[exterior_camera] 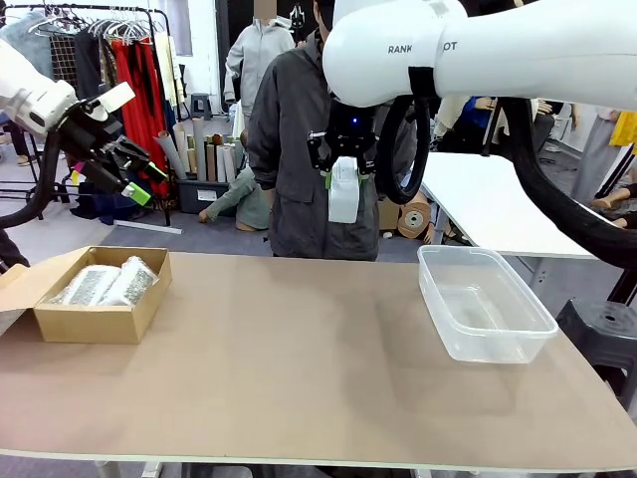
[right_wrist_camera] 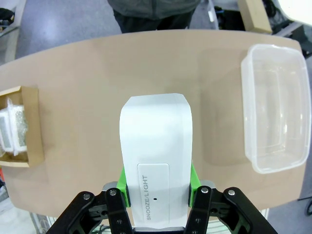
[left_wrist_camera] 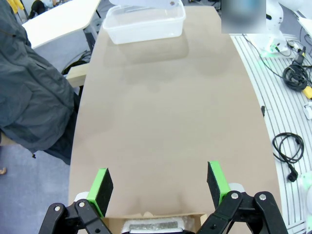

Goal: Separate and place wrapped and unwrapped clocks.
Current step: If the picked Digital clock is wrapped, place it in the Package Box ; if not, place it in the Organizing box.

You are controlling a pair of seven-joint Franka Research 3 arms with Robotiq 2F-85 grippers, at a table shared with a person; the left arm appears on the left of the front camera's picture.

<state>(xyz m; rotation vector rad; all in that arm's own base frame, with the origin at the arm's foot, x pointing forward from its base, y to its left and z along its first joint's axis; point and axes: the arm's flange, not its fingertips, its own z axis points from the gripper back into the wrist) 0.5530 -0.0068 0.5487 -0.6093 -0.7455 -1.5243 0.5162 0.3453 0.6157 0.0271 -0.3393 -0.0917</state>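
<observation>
Right up close, the bare white clock (right_wrist_camera: 156, 165) sits clamped between the right gripper (right_wrist_camera: 158, 187) jaws, hanging high above the middle of the table (exterior_camera: 299, 368) and pointing down. Its likely home is the clear tub (exterior_camera: 485, 304) off to the right, so carry it across level and lower it inside before letting go. Both wrapped clocks (exterior_camera: 105, 283) lie in the cardboard box (exterior_camera: 95, 319) at left, with the left gripper (left_wrist_camera: 158, 187) spread wide and empty above that box.

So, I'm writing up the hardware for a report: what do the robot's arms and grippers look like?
Both arms are glossy white with rounded joints; the right arm carries dark lettering and a thick black cable looping below it. The left gripper and right gripper are black, jointed two-finger units with bright green pads.
</observation>
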